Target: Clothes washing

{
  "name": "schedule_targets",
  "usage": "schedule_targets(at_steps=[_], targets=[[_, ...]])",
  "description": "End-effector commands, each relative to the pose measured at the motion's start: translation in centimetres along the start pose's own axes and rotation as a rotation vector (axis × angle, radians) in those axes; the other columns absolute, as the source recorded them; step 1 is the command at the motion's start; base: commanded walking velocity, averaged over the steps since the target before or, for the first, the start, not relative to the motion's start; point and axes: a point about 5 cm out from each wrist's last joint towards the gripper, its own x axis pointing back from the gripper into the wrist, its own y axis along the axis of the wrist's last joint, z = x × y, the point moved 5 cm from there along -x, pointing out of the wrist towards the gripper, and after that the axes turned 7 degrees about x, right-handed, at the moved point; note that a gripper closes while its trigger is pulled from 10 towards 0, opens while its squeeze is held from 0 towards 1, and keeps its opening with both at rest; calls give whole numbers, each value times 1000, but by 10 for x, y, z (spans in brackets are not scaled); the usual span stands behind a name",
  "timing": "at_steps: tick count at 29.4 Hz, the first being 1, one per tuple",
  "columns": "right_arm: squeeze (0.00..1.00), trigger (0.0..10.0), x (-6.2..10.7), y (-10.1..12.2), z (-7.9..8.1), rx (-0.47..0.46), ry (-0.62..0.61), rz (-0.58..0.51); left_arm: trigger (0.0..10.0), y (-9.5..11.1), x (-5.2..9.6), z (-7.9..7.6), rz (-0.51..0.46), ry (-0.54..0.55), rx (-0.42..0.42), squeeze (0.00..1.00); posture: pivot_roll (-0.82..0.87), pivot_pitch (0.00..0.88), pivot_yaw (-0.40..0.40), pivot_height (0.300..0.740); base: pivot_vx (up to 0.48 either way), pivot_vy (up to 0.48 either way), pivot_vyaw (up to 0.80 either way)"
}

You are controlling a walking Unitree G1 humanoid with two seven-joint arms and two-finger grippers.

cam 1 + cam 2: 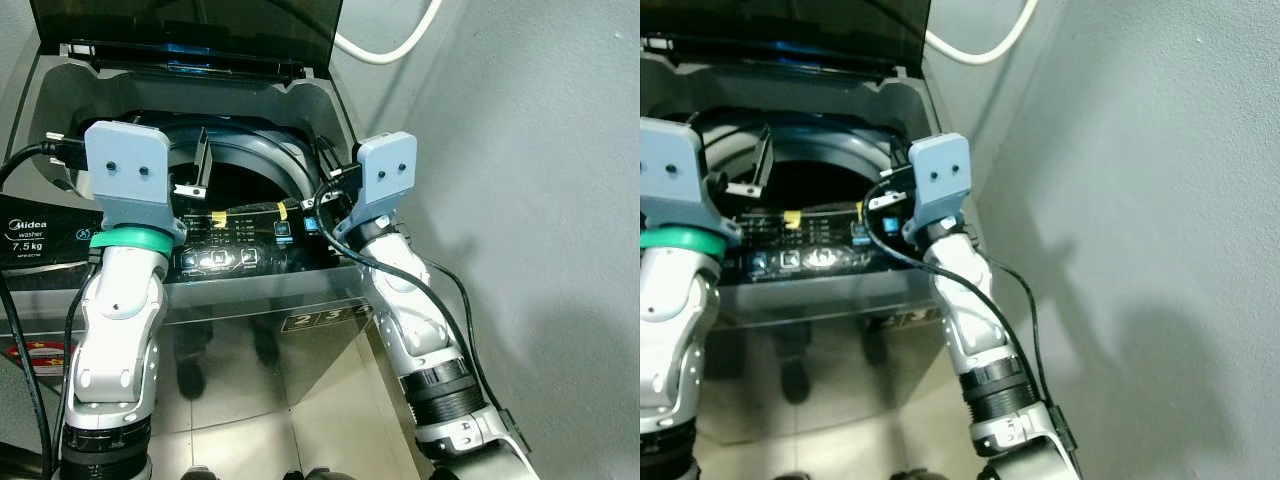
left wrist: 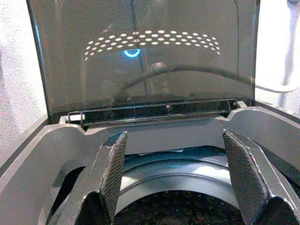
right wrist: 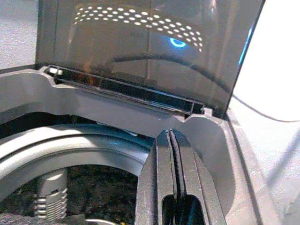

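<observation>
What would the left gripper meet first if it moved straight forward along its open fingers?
Probably the raised tinted lid of the washing machine, or its rear rim; the left gripper points there over the drum. Depth is unclear.

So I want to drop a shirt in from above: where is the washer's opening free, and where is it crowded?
Free: the dark drum mouth between the open left end effector and the shut right end effector. Crowded: the front rim by the control panel, where both wrists hang.

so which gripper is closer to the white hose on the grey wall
Right. The right gripper, fingers shut, hangs over the washer's right rim, on the side where the white hose loops on the grey wall. The left gripper, open, is over the drum's left side, farther away.
</observation>
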Motion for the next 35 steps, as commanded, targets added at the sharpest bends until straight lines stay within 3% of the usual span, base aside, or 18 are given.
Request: schedule_targets(at_steps=[1,13,35], targets=[[0,10000,0,-3,-10,8,-36,8,10000,-3,2,-5,18,-16,19,0,157,52,-150,740,0,0,0],[0,10000,3,-3,-1,-2,-12,5,10000,-2,2,-4,17,-24,11,0,165,55,-142,740,-271,0,0],[0,10000,3,-4,2,15,5,7,10000,-2,0,-4,18,-26,6,0,166,54,-138,740,-331,0,0]])
